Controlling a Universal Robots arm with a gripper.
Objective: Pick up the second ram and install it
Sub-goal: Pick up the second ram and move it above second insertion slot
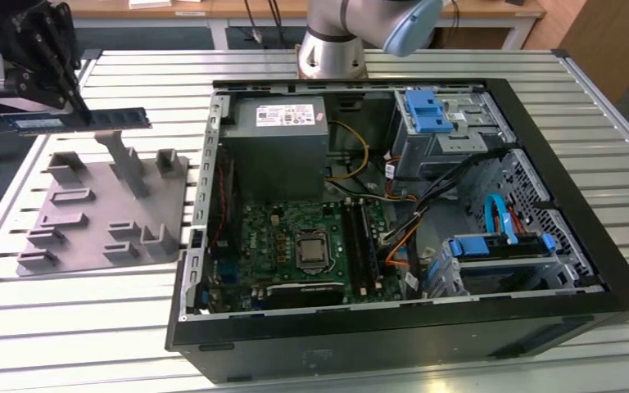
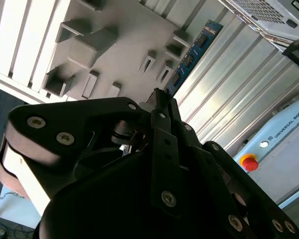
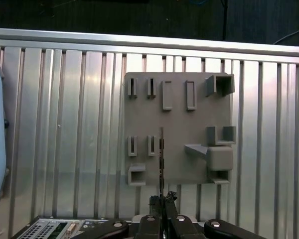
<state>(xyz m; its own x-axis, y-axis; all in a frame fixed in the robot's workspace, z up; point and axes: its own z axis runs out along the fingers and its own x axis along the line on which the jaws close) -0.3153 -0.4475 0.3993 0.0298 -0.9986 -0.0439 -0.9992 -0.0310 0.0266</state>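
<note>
The second ram (image 1: pixel 101 119), a thin blue strip with dark chips, hangs level in the air above the grey holder block (image 1: pixel 85 217) at the exterior view's left. My gripper (image 1: pixel 58 110) is shut on the middle of it. In the second wrist view the ram (image 2: pixel 193 52) sticks out past the black fingers (image 2: pixel 162 107). In the first wrist view the ram (image 3: pixel 161 159) shows edge-on over the holder block (image 3: pixel 177 124), held at the gripper (image 3: pixel 162 201). The open computer case (image 1: pixel 576 237) lies to the exterior view's right, with the long black memory slots (image 1: pixel 364 237) on its motherboard.
The holder block carries several upright posts and slots (image 1: pixel 128 168) under the ram. The arm's base (image 1: pixel 331 53) stands behind the case. The case's near wall (image 1: pixel 402 344) and power supply (image 1: pixel 276 135) rise above the slatted metal table (image 1: pixel 74 327).
</note>
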